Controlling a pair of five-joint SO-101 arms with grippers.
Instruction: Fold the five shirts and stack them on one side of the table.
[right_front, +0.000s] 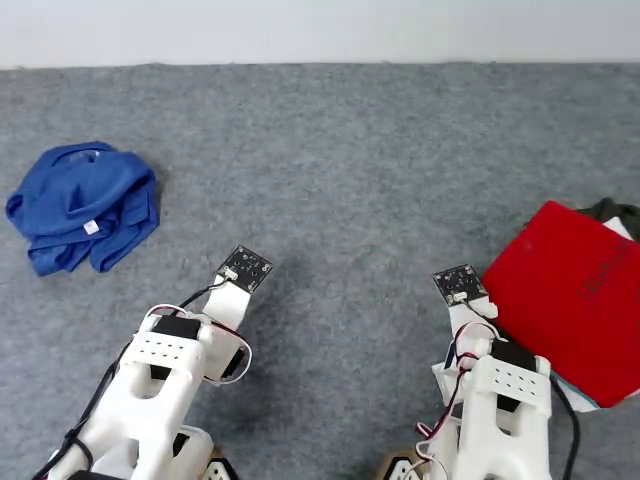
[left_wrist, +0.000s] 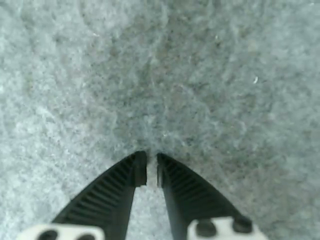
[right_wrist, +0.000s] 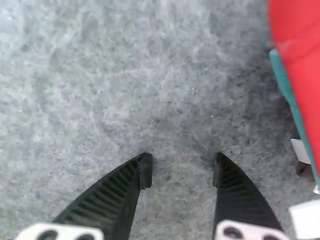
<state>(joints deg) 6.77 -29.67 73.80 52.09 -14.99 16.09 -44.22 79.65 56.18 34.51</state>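
A crumpled blue shirt lies at the far left of the grey felt table. At the right edge sits a stack of folded shirts with a red shirt on top; a teal layer and a dark layer peek out below it. My left gripper hovers over bare felt near the front, its fingers nearly together with nothing between them. My right gripper stands open just beside the red stack, empty.
A pale wall strip runs along the table's far edge. Both white arms rise from the front edge. Wide bare felt lies between the blue shirt and the stack.
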